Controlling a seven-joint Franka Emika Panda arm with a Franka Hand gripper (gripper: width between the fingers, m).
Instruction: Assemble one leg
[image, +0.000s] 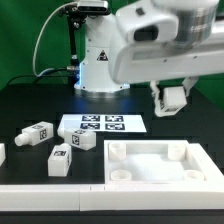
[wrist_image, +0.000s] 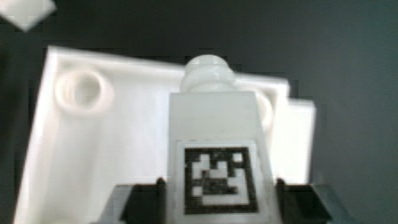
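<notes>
One leg in the grip, not yet fixed to the panel.
Well off to the exterior view's left of the hand, spare legs lie on the tabletop. The hand is clamped on the leg above the panel, its tip off to one side of the corner hole. Seating and tightening look still to do.

Bright light overexposes the blurred white panel in the wrist view; the black table reads dark.
</notes>
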